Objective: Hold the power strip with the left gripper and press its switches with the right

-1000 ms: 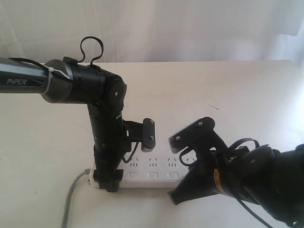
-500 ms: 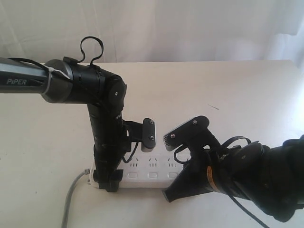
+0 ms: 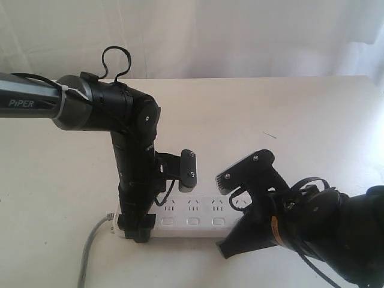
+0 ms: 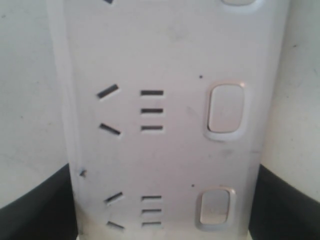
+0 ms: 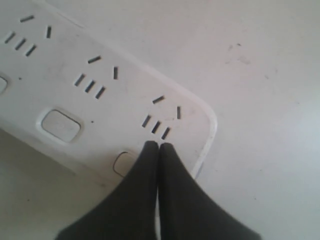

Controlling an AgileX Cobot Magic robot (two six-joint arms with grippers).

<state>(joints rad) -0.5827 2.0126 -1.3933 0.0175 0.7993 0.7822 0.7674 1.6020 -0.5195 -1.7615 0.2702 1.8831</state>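
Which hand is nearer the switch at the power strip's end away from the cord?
Right. The right hand, jaws together, has its tips at that end switch, partly covering it. The left hand clasps the power strip at the opposite end, by the cord.

Power strip (image 4: pixel 170 150) lengthwise between black jaws, seemingly gripped at both edges; two switches (image 4: pixel 225 111) fully visible.
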